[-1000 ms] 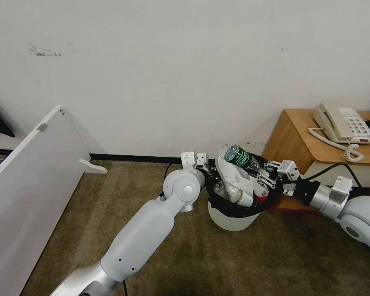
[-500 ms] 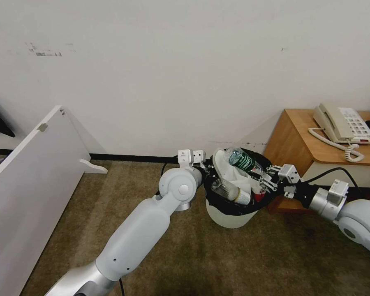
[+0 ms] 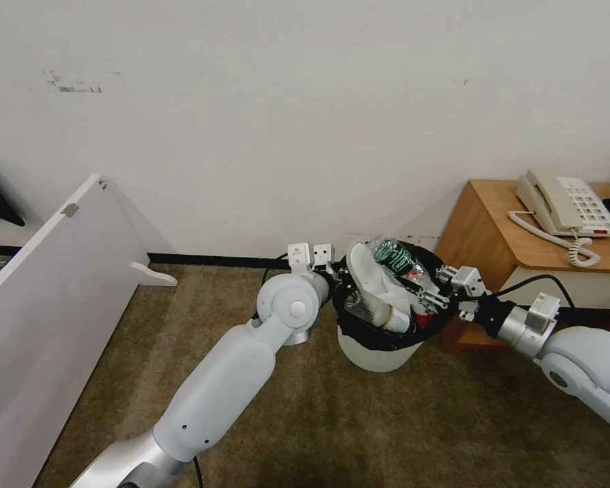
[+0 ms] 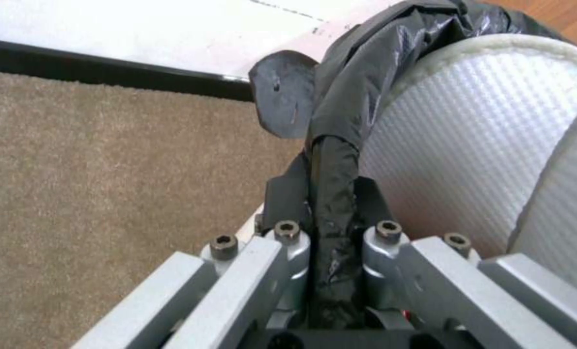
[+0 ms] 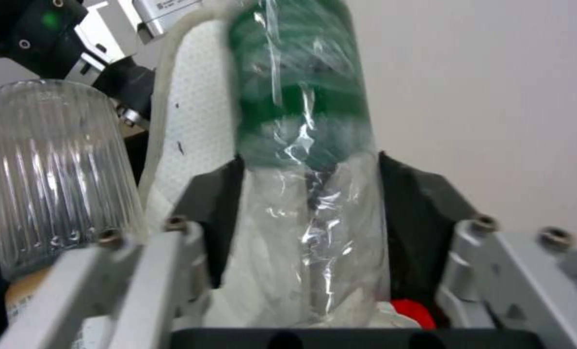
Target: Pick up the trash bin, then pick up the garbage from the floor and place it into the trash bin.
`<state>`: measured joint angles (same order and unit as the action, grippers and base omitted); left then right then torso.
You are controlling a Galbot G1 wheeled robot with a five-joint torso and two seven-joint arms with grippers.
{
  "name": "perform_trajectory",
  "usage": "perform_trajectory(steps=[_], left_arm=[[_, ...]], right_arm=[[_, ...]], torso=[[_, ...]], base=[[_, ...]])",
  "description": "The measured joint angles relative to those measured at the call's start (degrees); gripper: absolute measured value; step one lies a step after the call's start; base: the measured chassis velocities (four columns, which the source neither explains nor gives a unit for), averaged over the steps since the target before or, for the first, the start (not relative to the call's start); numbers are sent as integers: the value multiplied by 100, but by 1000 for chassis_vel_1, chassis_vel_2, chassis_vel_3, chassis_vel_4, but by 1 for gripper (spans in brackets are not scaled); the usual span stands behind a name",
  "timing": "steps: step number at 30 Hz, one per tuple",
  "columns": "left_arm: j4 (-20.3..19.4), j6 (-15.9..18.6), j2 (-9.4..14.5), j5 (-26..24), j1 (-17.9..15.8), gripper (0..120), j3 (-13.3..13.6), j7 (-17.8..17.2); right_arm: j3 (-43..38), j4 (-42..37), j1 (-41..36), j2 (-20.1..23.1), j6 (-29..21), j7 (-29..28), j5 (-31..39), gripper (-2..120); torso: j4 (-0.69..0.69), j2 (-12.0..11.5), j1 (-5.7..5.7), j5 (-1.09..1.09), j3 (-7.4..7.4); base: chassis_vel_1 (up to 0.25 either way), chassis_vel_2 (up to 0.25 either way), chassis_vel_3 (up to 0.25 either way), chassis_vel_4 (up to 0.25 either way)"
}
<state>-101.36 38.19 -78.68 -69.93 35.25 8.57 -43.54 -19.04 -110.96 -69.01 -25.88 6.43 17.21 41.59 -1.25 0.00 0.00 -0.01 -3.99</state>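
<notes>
Shifted leftward: left tool (image 4: 330, 213) pinching trash bin (image 3: 376, 352); right tool (image 5: 308, 203) releases bottle (image 5: 298, 121).

Head view: high, facing forward and down at carpet, wall and trash bin (image 3: 379, 339). Wrist views: very close, left along its gripper (image 4: 330, 213) at the bin's rim, right across the bin's contents. Shared by all three: the bin.
</notes>
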Motion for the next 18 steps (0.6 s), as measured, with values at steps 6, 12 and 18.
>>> perform_trajectory(steps=[6,12,18], left_arm=[[-6,0,11,6,6,4,-35,4],[29,0,-8,29,3,4,-65,11],[37,0,-8,44,13,4,-79,17]], right_arm=[[116,42,156,-37,6,-9,6,82],[196,88,255,-65,21,-12,8,98],[200,90,260,-68,32,-12,3,100]], torso=[[0,0,0,0,0],[0,0,0,0,0],[0,0,0,0,0]], base=[[0,0,0,0],[0,0,0,0],[0,0,0,0]])
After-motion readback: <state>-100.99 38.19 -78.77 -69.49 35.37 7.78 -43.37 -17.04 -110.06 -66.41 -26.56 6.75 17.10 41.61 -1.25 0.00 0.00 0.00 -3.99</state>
